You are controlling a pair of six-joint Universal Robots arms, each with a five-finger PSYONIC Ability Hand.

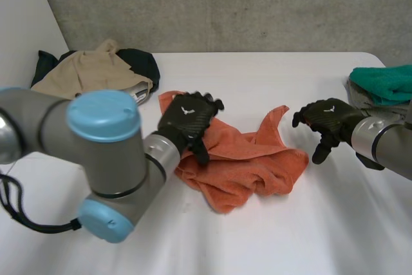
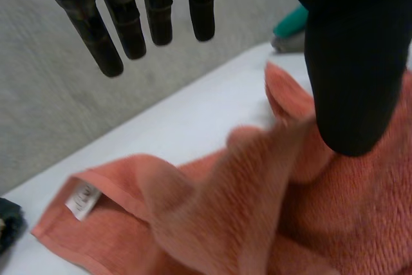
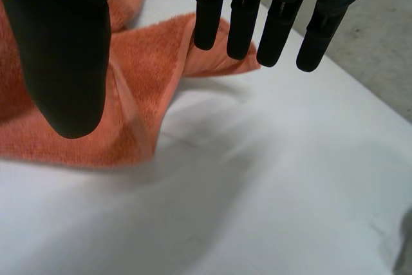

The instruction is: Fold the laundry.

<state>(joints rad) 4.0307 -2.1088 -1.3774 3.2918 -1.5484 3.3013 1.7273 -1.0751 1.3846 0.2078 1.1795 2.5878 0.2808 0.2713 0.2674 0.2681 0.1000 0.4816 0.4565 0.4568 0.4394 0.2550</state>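
A crumpled orange towel [image 1: 248,162] lies in the middle of the white table [image 1: 257,236]. My left hand [image 1: 188,119] hovers over its left part, fingers straight and open, nothing held; in the left wrist view its thumb [image 2: 351,82] hangs just above the orange towel [image 2: 257,210], whose white label shows at a corner. My right hand [image 1: 326,122] is open, a little to the right of the towel's right edge and apart from it. From the right wrist, straight fingers [image 3: 257,17] hang above the table beside the orange towel [image 3: 129,82].
A pile of beige and dark clothes [image 1: 96,72] lies at the back left. A teal folded cloth [image 1: 385,83] sits at the right edge on something grey. A grey wall runs behind the table.
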